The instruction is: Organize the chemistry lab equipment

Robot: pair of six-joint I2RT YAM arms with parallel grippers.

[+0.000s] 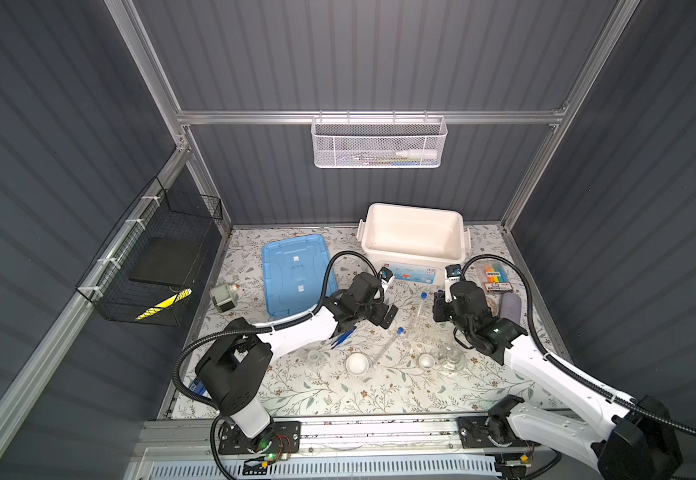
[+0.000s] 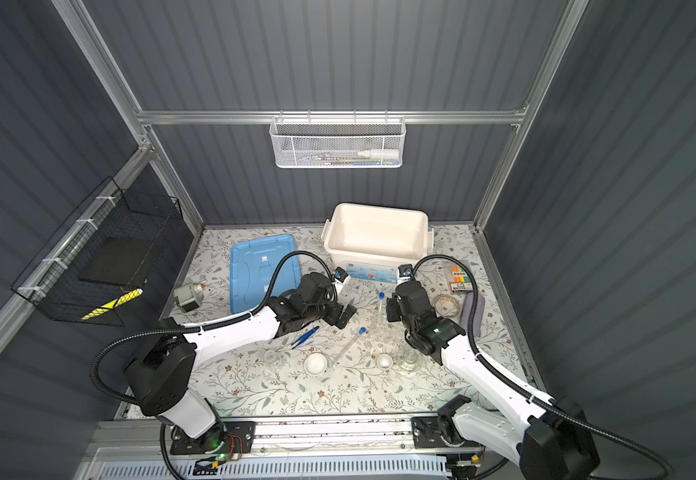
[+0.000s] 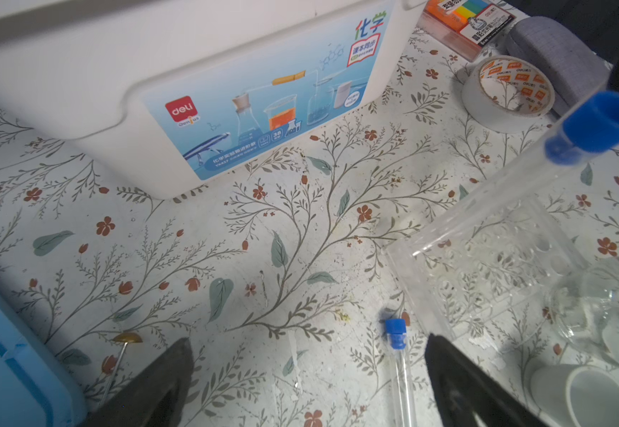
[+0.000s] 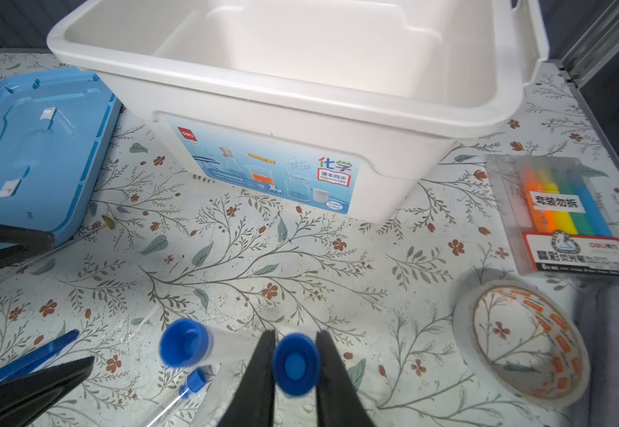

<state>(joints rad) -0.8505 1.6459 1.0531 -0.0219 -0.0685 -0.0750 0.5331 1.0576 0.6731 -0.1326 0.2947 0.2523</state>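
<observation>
The right hand (image 4: 296,334) is closed on a blue-capped test tube (image 4: 295,364), with a finger pressed to each side just under the cap. In a top view the clear rack (image 1: 419,332) sits mid-tabletop, at 6 o'clock from the white box (image 1: 413,232). A 2nd tube (image 1: 422,301) stands tilted in the rack, at 9 o'clock from the right hand. A 3rd tube (image 1: 388,347) lies flat on the tabletop (image 1: 338,395) at 8 o'clock from the rack. The left hand (image 3: 308,338) is wide open and empty, near that tube's cap.

The step in hand looks like loading tubes into the rack, with 1 in and 1 going in. I cannot tell whether the held tube's foot has reached a hole.

The next move calls for lining the foot up with a free hole, lowering it straight and then loosening the grip gently, since the light rack could skid. The left hand is well placed to take the 3rd tube. The blue tweezers (image 2: 305,336) lie loose at 9 o'clock from that tube.
</observation>
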